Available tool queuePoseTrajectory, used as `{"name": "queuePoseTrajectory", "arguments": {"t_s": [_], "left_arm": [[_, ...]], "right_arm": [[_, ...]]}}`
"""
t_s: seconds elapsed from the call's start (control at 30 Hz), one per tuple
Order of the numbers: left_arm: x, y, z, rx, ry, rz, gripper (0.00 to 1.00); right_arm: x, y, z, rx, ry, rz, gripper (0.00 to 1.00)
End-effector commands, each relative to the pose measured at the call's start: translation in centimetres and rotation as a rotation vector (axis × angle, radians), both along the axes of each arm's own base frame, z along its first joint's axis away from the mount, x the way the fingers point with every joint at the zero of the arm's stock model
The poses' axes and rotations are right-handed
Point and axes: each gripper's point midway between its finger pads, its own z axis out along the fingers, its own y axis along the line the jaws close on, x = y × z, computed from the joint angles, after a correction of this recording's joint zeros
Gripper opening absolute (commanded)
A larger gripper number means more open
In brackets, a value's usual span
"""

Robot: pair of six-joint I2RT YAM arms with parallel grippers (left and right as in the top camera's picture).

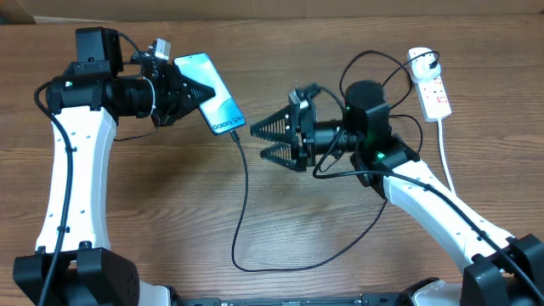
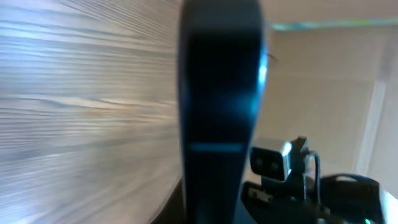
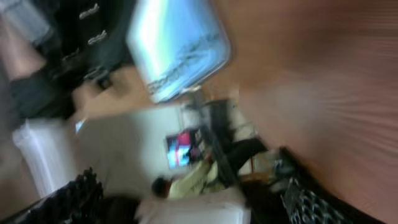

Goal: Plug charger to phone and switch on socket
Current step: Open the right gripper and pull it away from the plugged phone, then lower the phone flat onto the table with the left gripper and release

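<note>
Phone (image 1: 210, 92) sits clamped in the left gripper (image 1: 194, 92) near the back edge. The right gripper (image 1: 257, 141) is wide open. The charger (image 1: 246, 183) tip is plugged into the phone.

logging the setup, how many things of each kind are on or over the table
phone: 1
charger: 1
socket: 1
arms: 2, left arm and right arm
total: 5
</note>
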Motion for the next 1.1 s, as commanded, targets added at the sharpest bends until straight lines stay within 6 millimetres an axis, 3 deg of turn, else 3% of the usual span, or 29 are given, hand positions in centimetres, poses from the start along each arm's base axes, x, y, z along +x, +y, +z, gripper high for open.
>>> {"name": "queuePoseTrajectory", "arguments": {"t_s": [0.0,0.13,0.2,0.43,0.47,0.6,0.8,0.93,1.07], "left_arm": [[1.2,1.3,-1.6,0.172,-0.003,0.069,0.04],[1.9,0.0,-4.2,0.209,0.044,0.035,0.04],[2.3,-1.4,-5.7,0.213,0.062,-0.006,0.04],[3.9,-6.6,-12.2,0.225,0.094,-0.158,0.04],[4.1,-7.8,-13.8,0.211,0.109,-0.186,0.04],[4.9,-10.0,-16.4,0.154,0.117,-0.230,0.04],[5.1,-11.1,-20.7,0.146,0.188,-0.233,0.04],[4.6,-11.6,-22.2,0.139,0.226,-0.250,0.04],[4.5,-11.7,-22.4,0.136,0.228,-0.253,0.04]], "right_arm": [[2.7,-1.7,-4.4,-0.219,-0.115,-0.172,0.93],[3.2,-5.9,-10.8,-0.559,-0.060,-0.306,0.93],[2.8,-7.4,-12.4,-0.669,-0.065,-0.313,0.93],[0.8,-10.4,-15.2,-0.869,-0.049,-0.271,0.93],[0.6,-10.8,-15.5,-0.892,-0.048,-0.262,0.93],[0.3,-10.9,-15.6,-0.907,-0.083,-0.223,0.93],[0.1,-11.0,-15.7,-0.912,-0.078,-0.219,0.93],[0.3,-11.1,-15.7,-0.919,-0.083,-0.226,0.93],[0.3,-11.1,-15.7,-0.920,-0.084,-0.227,0.93]]}}
